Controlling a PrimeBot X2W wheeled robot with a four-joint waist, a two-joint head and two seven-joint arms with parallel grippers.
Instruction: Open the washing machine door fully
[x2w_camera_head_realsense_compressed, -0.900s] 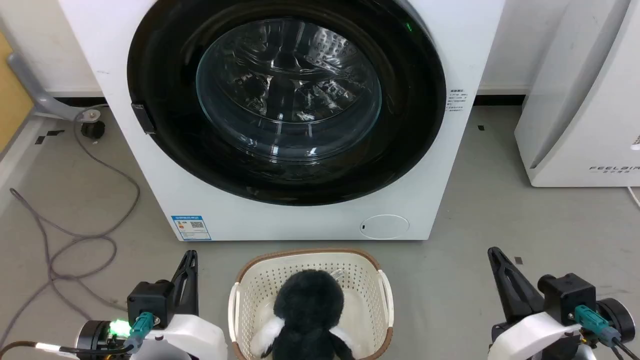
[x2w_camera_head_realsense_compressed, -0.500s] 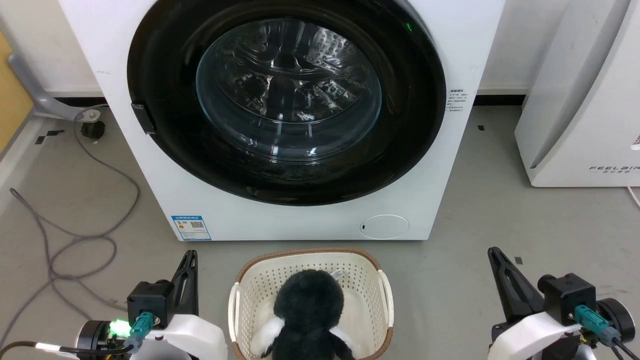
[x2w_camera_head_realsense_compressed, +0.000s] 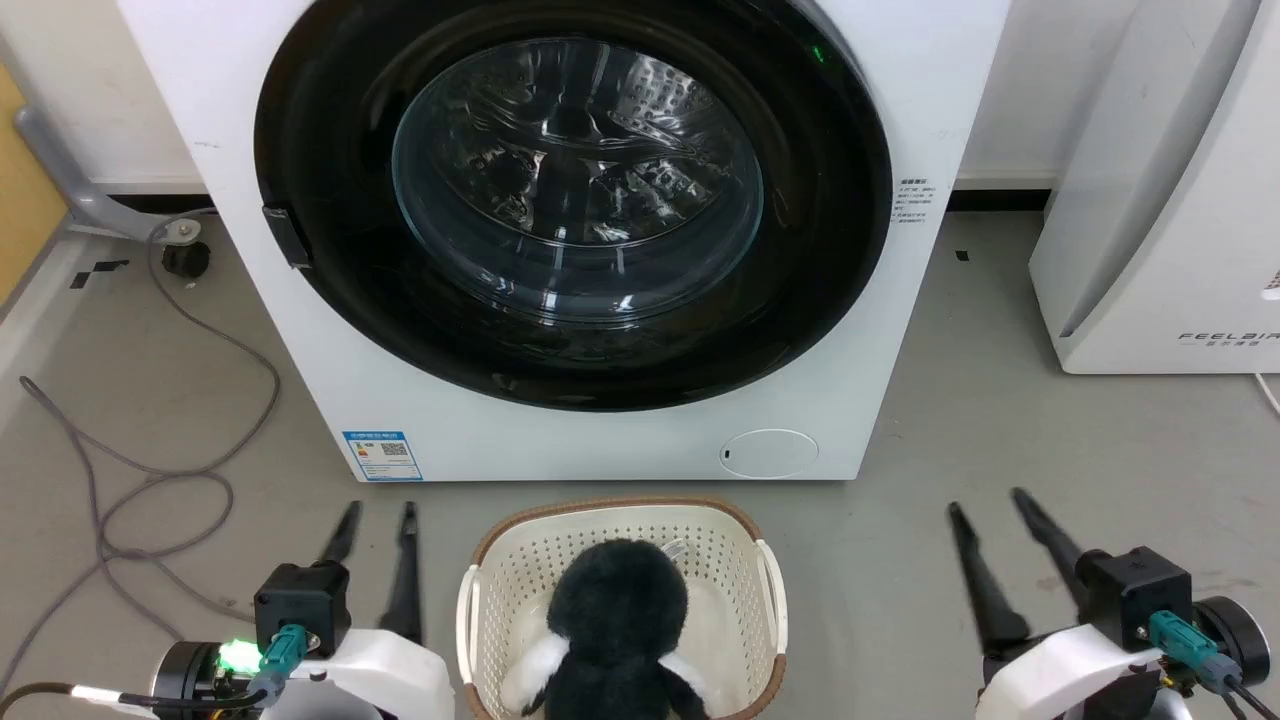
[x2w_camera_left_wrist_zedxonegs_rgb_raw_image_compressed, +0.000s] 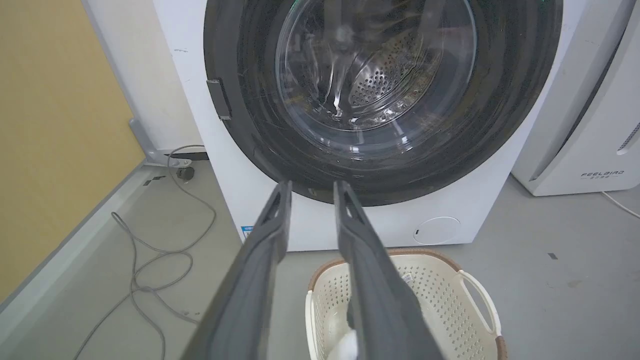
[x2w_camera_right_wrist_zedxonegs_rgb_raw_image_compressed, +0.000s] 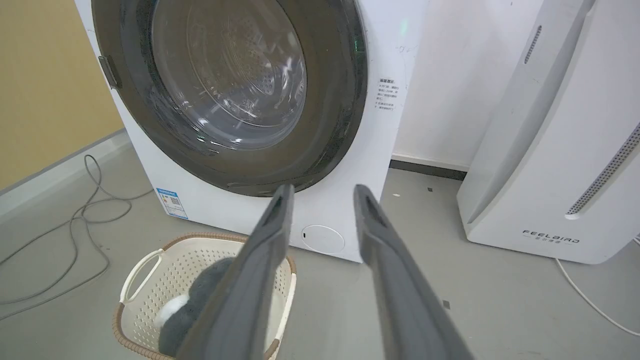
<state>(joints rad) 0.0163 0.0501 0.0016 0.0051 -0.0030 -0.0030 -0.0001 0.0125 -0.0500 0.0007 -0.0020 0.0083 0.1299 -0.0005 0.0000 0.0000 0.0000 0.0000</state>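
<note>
The washing machine door (x2w_camera_head_realsense_compressed: 575, 180), a glossy black disc with a bulging glass window, lies shut flat against the white machine front (x2w_camera_head_realsense_compressed: 600, 440). A small dark latch tab (x2w_camera_head_realsense_compressed: 285, 236) sits on its left edge. My left gripper (x2w_camera_head_realsense_compressed: 379, 508) stands open low on the left, well short of the door and holding nothing. My right gripper (x2w_camera_head_realsense_compressed: 987, 500) is open too, low on the right. In the left wrist view the left gripper (x2w_camera_left_wrist_zedxonegs_rgb_raw_image_compressed: 313, 184) points at the door (x2w_camera_left_wrist_zedxonegs_rgb_raw_image_compressed: 380, 75). The right wrist view shows the right gripper (x2w_camera_right_wrist_zedxonegs_rgb_raw_image_compressed: 324, 187) below the door (x2w_camera_right_wrist_zedxonegs_rgb_raw_image_compressed: 225, 90).
A cream laundry basket (x2w_camera_head_realsense_compressed: 620, 505) holding a black and white plush toy (x2w_camera_head_realsense_compressed: 615, 620) stands on the floor between my grippers, just before the machine. A white air purifier (x2w_camera_head_realsense_compressed: 1160, 200) stands at the right. A grey cable (x2w_camera_head_realsense_compressed: 150, 480) loops on the floor at left.
Both grippers have gone from shut to open, their fingers now spread apart. The arms, the door and the basket have stayed where they were.
</note>
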